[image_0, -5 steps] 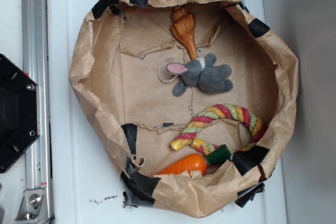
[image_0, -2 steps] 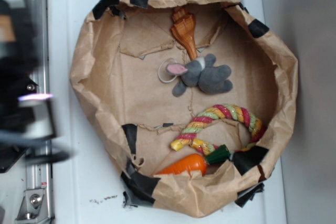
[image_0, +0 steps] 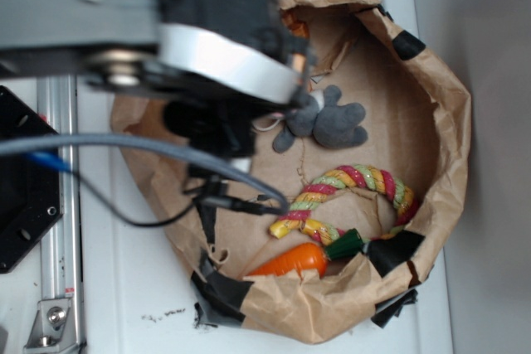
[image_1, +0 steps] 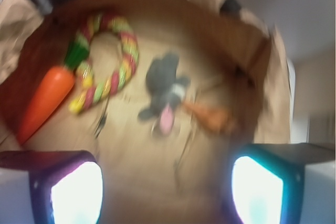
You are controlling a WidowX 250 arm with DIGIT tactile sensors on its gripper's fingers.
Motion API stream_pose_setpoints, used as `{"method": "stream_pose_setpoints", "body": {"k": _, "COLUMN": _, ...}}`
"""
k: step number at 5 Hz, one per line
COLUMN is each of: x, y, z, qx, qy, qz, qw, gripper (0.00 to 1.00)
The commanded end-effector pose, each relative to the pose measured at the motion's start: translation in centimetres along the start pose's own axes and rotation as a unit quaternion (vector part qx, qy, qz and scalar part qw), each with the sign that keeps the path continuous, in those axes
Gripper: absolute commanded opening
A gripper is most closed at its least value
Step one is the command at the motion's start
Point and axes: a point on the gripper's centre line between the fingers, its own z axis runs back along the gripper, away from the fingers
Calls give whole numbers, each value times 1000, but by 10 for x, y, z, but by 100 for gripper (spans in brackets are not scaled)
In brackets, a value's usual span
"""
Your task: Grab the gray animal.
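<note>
The gray animal (image_1: 164,88) lies beside the rope ring (image_1: 107,61) on the bag floor, ahead of the released gripper (image_1: 167,192) (fingers spread, empty), body lengthwise to the approach.

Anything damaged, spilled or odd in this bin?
Nothing spilled. The paper bin is crumpled and patched with black tape; the gray animal, rope ring and carrot lie loose inside. Wrist view is motion-blurred.

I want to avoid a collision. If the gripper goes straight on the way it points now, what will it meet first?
Probably the gray animal, which lies ahead between the open gripper fingers' line. Nothing else shows in between, though the wrist view is blurred and depth is unclear.
</note>
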Motion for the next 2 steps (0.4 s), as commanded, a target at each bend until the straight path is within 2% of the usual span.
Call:
{"method": "stream_pose_setpoints", "body": {"k": 1, "x": 18, "y": 2, "z": -103, "qx": 6, "qy": 44, "qz": -31, "qw": 999, "gripper": 100}}
{"method": "stream_pose_setpoints", "body": {"k": 2, "x": 13, "y": -14, "z": -131, "qx": -6, "qy": 76, "qz": -48, "qw": 996, "gripper": 0}}
